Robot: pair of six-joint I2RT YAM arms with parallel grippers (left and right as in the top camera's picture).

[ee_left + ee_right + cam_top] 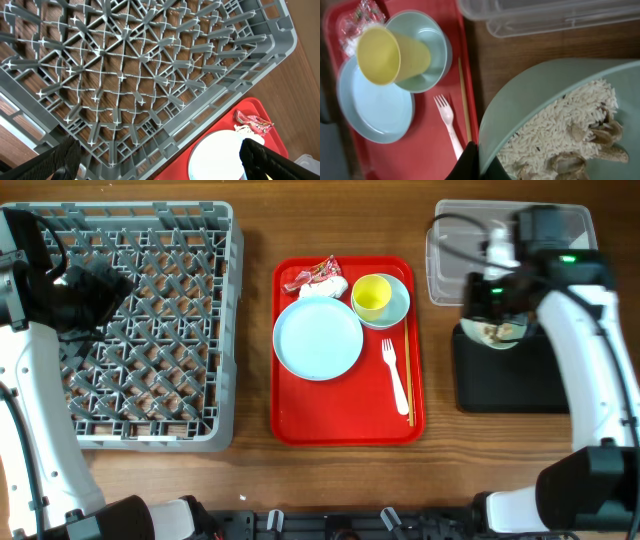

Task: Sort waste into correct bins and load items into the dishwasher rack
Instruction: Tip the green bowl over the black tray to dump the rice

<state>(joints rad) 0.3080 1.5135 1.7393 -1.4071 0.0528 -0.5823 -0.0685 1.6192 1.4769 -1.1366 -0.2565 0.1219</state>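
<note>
Currently the right gripper (480, 167) is clamped shut on the rim of one pale-blue bowl (560, 115), which is loaded with white rice scraps (555, 125) and a few brownish bits. The held bowl is hung over the far end of the black tray (505, 385), just beside the near wall of the clear tub (450, 250). Both bins are on the right arm's side, well apart from the left arm. Dumping the scraps is judged the step in hand. The move turns on the bowl being right above the black tray, so only a wrist roll would be needed. Which bin is meant for rice cannot be told.

Left of that hand, the red tray (345, 415) is placed roughly midway between the arms. On it are counted:
- one round plate (318, 338)
- one second bowl (398, 308), with one yellow cup (372, 295) leaned inside it
- one white fork (396, 375)
- one thin wooden stick (410, 395)
- one red wrapper (312, 275)
- one white napkin (335, 286), tucked beside the wrapper

The fork's long axis is run near-to-far, tines at the far end, with the stick laid parallel just beside it.

That makes two bowls, two bins and one of everything else.

Furthest out, the left gripper (159, 162) is held with jaws wide apart and nothing between them. It is hovered over the grey rack (150, 330), in which nothing is seen loaded. The plate is judged nearer to the right arm.
</note>
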